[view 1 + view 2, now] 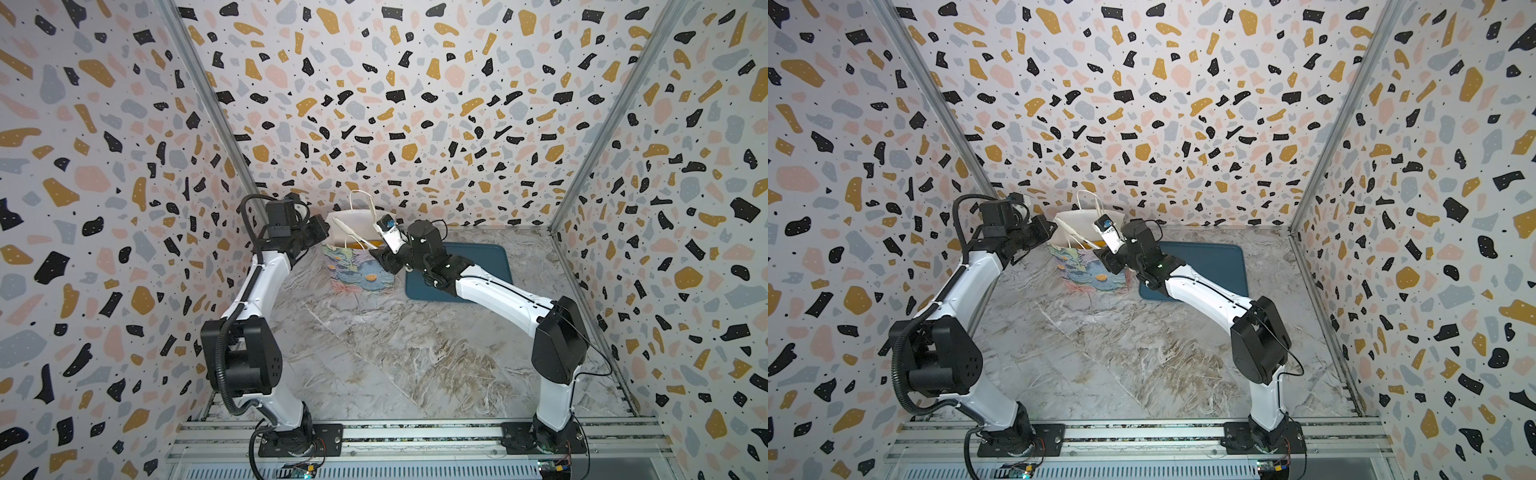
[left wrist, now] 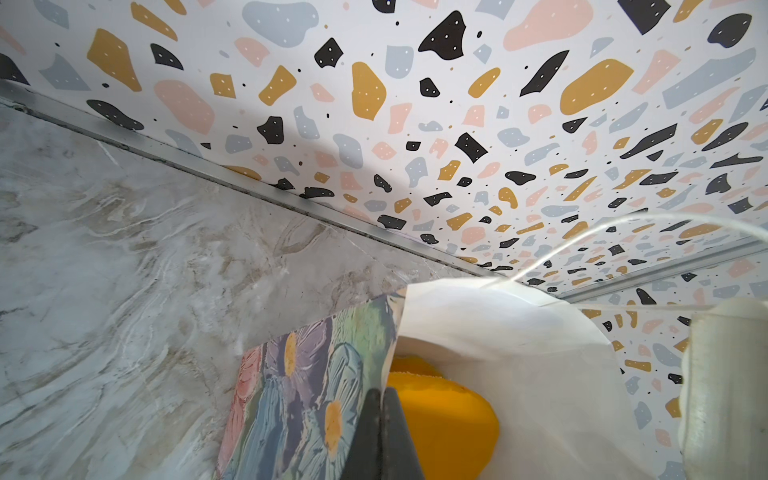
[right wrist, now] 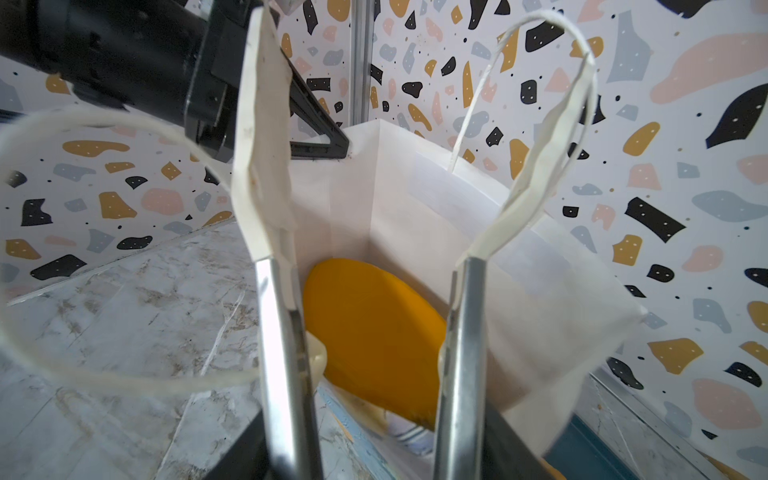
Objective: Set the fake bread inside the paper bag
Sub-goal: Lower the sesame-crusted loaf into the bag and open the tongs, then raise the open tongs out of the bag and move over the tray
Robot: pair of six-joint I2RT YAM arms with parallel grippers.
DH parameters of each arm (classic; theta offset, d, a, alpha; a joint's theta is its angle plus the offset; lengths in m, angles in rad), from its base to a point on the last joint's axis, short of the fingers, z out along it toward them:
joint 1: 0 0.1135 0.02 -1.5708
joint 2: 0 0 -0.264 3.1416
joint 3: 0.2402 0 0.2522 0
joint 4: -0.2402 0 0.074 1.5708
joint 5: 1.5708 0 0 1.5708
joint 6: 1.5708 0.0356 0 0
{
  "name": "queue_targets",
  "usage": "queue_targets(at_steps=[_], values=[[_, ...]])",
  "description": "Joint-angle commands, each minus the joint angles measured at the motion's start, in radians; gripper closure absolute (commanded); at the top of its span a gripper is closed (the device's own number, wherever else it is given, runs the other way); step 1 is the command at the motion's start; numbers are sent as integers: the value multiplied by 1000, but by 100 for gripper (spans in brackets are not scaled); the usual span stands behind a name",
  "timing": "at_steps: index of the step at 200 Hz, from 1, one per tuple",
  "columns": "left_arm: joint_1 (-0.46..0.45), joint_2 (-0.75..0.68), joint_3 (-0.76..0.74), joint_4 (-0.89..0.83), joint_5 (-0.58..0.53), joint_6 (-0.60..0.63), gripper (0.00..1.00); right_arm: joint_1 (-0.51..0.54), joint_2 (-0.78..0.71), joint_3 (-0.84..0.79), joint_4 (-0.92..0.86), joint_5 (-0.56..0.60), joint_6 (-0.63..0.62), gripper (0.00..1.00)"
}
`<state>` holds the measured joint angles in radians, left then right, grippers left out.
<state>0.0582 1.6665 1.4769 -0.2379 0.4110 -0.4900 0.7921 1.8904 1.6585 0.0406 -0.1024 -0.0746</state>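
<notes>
Paper bag (image 3: 415,199): matt white paper inside, creased; outside printed w/ brushy, painted-look flowers. Handles (image 3: 544,16): twisted white cord, fibrous. Fake bread (image 3: 374,332): smooth orange, plastic-looking, low sheen. R gripper (image 3: 424,39): fingers (image 3: 459,353) bare shiny metal, tips wrapped in off-white cloth-like tape, scuffed. L gripper (image 2: 381,392): matt black plastic. Table (image 1: 374,353): marble-print sheet, slight sheen. Tray (image 1: 494,266): dark teal, matt, smooth. Walls (image 1: 415,104): matt terrazzo print; corner posts (image 1: 199,83) brushed metal. Arm shells (image 1: 498,291): glossy white plastic.
</notes>
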Motion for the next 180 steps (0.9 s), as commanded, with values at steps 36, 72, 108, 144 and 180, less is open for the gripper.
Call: queue_targets(at_steps=[36,72,108,144,180], values=[[5,-31,-6,30,9,13,100,-1,-126,6,-14,39,-26,38],[5,-31,-6,30,10,14,100,-5,-179,-33,-15,57,-40,37],[5,-33,-6,29,9,14,100,-13,-211,-62,-33,64,-45,37],[5,-30,-7,30,8,13,100,-34,-246,-98,-58,80,-47,37],[5,-31,-5,29,9,14,100,-72,-305,-164,-69,89,-45,37]])
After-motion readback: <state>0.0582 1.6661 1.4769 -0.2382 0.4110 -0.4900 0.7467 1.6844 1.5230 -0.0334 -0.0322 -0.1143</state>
